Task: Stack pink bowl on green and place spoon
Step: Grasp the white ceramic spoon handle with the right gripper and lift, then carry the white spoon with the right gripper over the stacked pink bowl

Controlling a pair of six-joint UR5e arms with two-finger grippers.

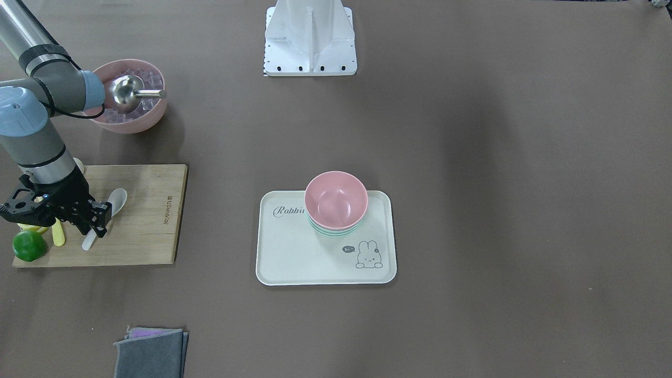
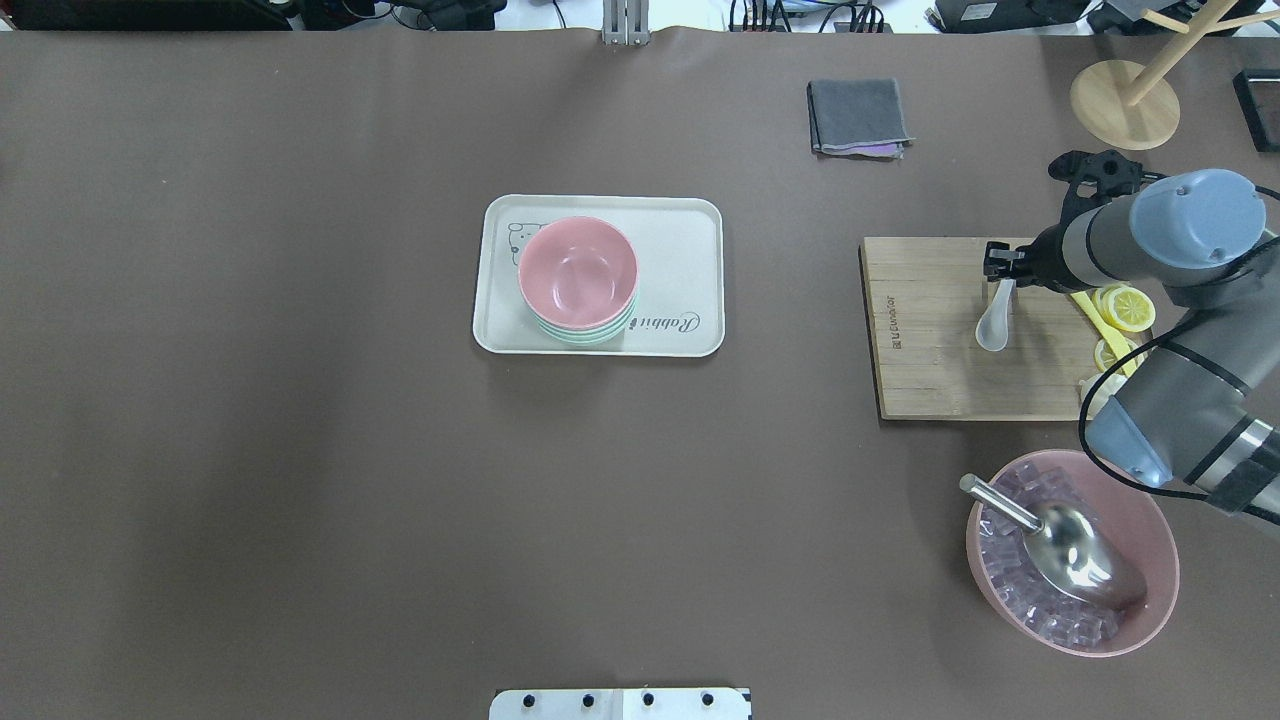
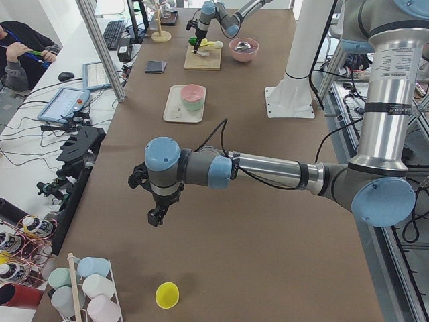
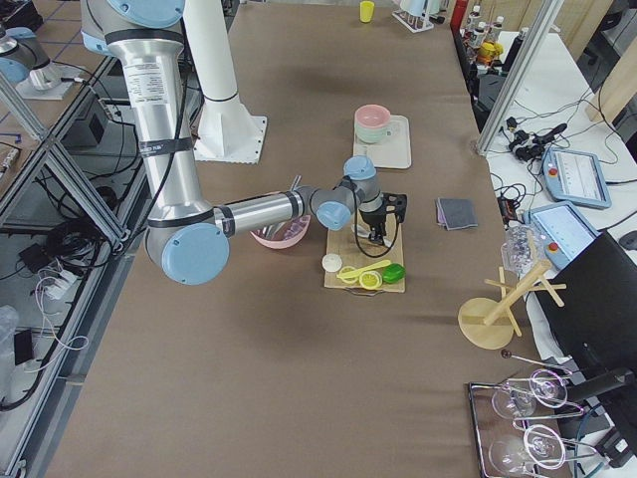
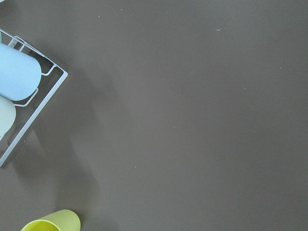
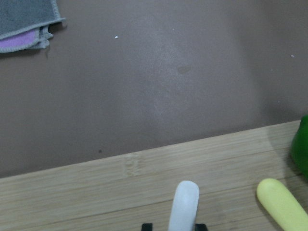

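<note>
Pink bowl sat nested on the green bowls on the tray. Right gripper was down at the wooden board, fingers closing on the handle of the white spoon, its scoop pointing away from the gripper. Left gripper hung over bare table far from the tray; couldn't tell if its fingers were apart or together.

The glossy pink plastic bowl sits upright nested on the pale mint-green bowl pile; the white glossy soup spoon lies on the board.
</note>
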